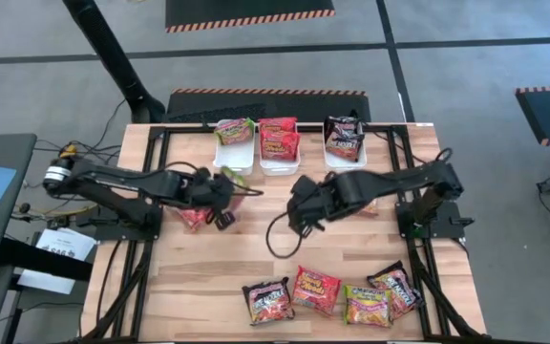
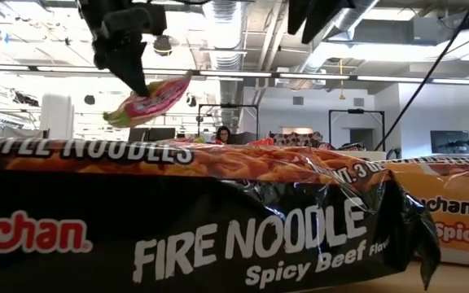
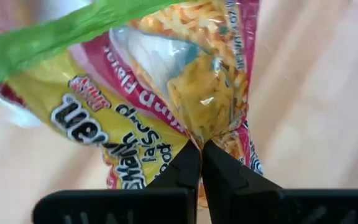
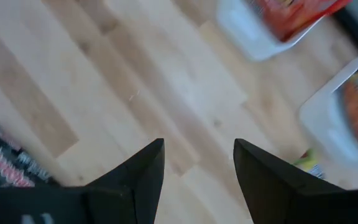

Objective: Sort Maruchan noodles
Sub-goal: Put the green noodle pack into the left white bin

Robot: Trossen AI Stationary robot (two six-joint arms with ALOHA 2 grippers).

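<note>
The left gripper (image 3: 201,163) is pinched shut on the edge of a green-yellow packet (image 3: 142,99), which hangs clear of the table (image 1: 208,277) just short of the left bin (image 1: 234,155); in the low view the same packet dangles from the fingers at a tilt; the right gripper (image 4: 197,163) hovers near the table's middle with its fingers spread and nothing between them; beyond them stand three white bins along the far edge, the left bin holding a green-yellow packet, the middle bin (image 1: 279,162) red-orange ones, the right bin (image 1: 343,158) a black-purple one; so sorting looks well under way but not finished; four packets (image 1: 330,292) lie in a row near the front edge, and another seems to lie under the left arm, though it is partly hidden; by my judgement the held packet belongs in the left bin, with the front row left to sort
</note>
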